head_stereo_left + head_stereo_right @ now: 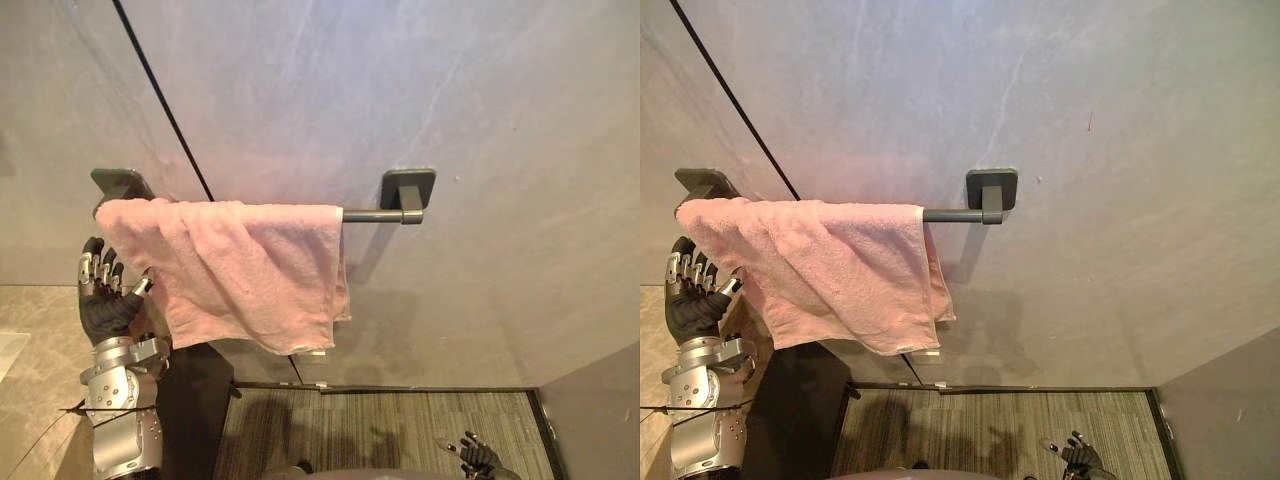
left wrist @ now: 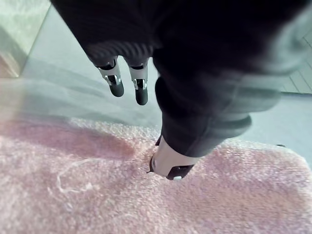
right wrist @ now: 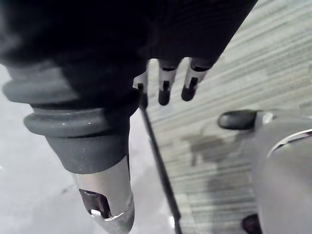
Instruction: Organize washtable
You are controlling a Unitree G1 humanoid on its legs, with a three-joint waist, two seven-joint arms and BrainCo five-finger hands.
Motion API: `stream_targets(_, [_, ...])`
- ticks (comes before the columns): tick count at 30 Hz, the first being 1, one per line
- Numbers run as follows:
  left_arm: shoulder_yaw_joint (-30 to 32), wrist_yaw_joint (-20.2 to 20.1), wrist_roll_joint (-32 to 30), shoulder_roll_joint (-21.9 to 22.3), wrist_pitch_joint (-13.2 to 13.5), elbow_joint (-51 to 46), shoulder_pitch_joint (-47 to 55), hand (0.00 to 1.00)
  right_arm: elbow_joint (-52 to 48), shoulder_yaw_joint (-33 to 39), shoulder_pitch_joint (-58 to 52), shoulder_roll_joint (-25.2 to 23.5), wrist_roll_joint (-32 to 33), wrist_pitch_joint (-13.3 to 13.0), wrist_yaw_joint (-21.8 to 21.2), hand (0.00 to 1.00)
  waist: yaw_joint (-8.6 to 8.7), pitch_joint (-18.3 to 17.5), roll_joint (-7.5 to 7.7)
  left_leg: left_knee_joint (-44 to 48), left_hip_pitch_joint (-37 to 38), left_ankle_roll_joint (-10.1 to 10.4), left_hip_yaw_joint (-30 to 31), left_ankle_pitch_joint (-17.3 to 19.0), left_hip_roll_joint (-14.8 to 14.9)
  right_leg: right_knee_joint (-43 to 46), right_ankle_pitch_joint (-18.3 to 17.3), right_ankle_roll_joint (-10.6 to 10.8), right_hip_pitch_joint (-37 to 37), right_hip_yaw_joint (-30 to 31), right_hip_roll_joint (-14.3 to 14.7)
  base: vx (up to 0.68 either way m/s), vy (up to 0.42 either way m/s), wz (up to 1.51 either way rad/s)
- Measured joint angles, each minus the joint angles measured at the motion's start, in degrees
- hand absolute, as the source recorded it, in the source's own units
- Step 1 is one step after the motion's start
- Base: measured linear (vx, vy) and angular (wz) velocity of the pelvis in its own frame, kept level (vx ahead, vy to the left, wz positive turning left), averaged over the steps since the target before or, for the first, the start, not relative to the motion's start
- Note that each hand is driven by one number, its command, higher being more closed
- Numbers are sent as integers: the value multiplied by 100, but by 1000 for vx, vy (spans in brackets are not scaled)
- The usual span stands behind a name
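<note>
A pink towel (image 1: 245,270) hangs folded over a dark wall-mounted bar (image 1: 375,214), bunched toward the bar's left end, its lower edge slanting down to the right. My left hand (image 1: 105,300) is raised beside the towel's lower left edge with straight fingers. In the left wrist view its thumb (image 2: 170,161) rests against the towel's (image 2: 87,195) pile while the fingers (image 2: 127,85) stand clear of the cloth. My right hand (image 1: 478,458) hangs low at the bottom right, above the floor, with fingers (image 3: 165,92) relaxed and nothing in them.
The bar's right bracket (image 1: 408,190) and a bare stretch of bar stick out past the towel. A beige stone counter (image 1: 30,340) lies at the left. A dark panel (image 1: 195,400) stands below the towel, beside striped grey flooring (image 1: 380,430).
</note>
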State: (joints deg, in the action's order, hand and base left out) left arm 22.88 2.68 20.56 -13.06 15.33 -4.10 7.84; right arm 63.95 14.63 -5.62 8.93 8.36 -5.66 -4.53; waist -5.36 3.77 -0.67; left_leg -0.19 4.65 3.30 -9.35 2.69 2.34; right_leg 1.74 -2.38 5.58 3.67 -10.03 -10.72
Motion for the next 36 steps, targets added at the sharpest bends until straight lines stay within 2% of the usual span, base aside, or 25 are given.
stream_targets(5, [-12,-594,935,-470,14,-3,15,0,45,2,-104,20,-1,79,-143,0,8,-7,10,-111,21,-11,-21,-49,5,-124,74,67,-5,51,29,-29,-13,-5])
stream_targets(12, [-27,-977,1702,-928,-1,52,228,0,43,-6,6,59,4,112,-190,0,-29,-22,36,-177,16,-9,-19,-52,15,-213,98,50,7,52,58,0,0,0])
stream_targets(19, [-162,-1215,1866,-1322,-110,474,240,0,41,-311,63,133,20,110,-199,0,-75,-25,43,-183,9,-8,-23,-52,16,-228,102,43,3,56,59,-6,-3,0])
stream_targets(23, [-446,-1402,1936,-1514,-193,670,310,0,42,-444,39,175,55,111,-203,0,-148,-28,48,-185,-4,-8,-45,-52,16,-238,113,33,-23,65,60,-40,-17,-3])
stream_targets(26, [-575,-1519,1938,-1552,-362,706,503,0,42,-469,46,176,53,112,-220,0,-154,-50,62,-186,-84,-7,-85,-53,18,-266,158,56,-114,101,65,-16,-12,-7])
stream_targets(30, [-1046,-1670,1935,-1647,-620,939,597,0,47,-598,67,201,51,117,-328,0,-139,-71,88,-199,-99,-6,-171,-53,17,-324,192,59,-156,186,75,6,-11,-10])
stream_targets(36, [-1210,-1788,1930,-1668,-645,939,696,0,53,-645,82,274,47,116,-332,0,-134,-84,109,-225,-84,-6,-222,-52,15,-324,199,51,-187,234,78,5,-11,-5])
